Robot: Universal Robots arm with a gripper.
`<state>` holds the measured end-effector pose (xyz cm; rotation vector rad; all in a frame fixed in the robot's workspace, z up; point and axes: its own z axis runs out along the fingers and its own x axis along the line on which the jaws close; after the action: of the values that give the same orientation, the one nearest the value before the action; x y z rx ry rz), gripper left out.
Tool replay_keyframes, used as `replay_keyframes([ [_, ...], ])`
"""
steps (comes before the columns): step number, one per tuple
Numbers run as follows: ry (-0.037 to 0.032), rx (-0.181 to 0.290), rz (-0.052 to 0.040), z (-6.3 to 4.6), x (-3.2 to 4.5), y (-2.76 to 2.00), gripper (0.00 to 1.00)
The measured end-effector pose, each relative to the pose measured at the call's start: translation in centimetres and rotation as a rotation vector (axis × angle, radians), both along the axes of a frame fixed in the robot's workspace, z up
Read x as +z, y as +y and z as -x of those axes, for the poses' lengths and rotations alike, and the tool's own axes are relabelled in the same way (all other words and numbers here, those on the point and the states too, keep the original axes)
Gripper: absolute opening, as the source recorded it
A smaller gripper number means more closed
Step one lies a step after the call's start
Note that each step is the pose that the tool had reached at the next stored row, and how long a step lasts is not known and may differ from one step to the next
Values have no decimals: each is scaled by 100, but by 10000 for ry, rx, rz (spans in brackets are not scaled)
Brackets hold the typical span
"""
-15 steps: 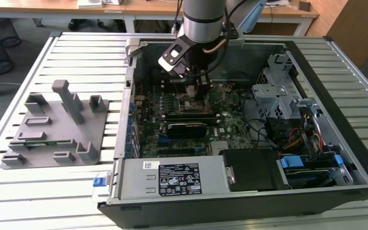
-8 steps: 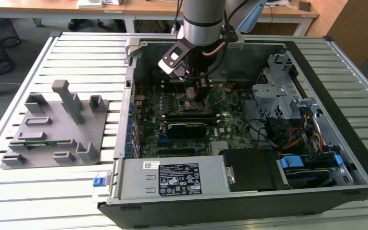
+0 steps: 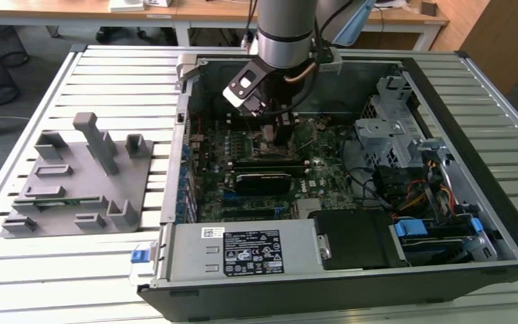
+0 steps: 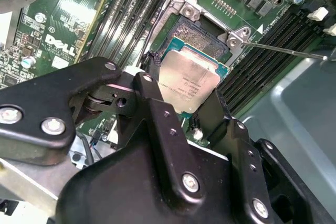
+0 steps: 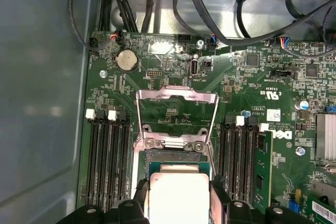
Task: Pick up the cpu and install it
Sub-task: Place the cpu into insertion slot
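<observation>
The end effector point(image 4: 181, 92) pinches the cpu point(image 4: 195, 80) by two opposite edges, with its black fingers point(image 5: 218, 199) pressed against the chip's sides in both wrist views. The cpu, silvery top up, hangs partly over the open socket point(image 4: 202, 38); I cannot tell whether they touch. The socket's metal load plate point(image 5: 176, 93) stands flipped back. Around it spreads the green motherboard point(image 3: 326, 177) inside the open computer case point(image 3: 475, 88). A grey fixture tray point(image 3: 79, 179) sits at the exterior view's left on the slatted desk point(image 3: 115, 74).
</observation>
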<state>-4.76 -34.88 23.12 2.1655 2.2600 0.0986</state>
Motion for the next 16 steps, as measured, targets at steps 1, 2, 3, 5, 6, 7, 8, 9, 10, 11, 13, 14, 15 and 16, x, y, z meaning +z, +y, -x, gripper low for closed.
replay_keyframes([
  [1,0,0,1,0,-10,1,54],
  [2,0,0,1,0,-23,2,54],
  [3,0,0,0,0,-36,4,54],
  [5,0,0,-1,0,-61,7,54],
  [6,0,1,0,0,-72,8,54],
  [7,0,0,-1,0,-83,9,54],
  [8,0,1,0,0,-92,11,54],
  [9,0,1,0,0,-100,11,54],
  [10,0,1,0,0,-107,12,54],
  [11,0,0,-2,0,-114,13,54],
  [13,-1,1,-3,0,-127,14,54],
  [14,0,0,-3,0,-135,14,54],
  [15,0,1,-2,0,-144,15,54],
  [16,0,1,-2,0,-153,14,54],
])
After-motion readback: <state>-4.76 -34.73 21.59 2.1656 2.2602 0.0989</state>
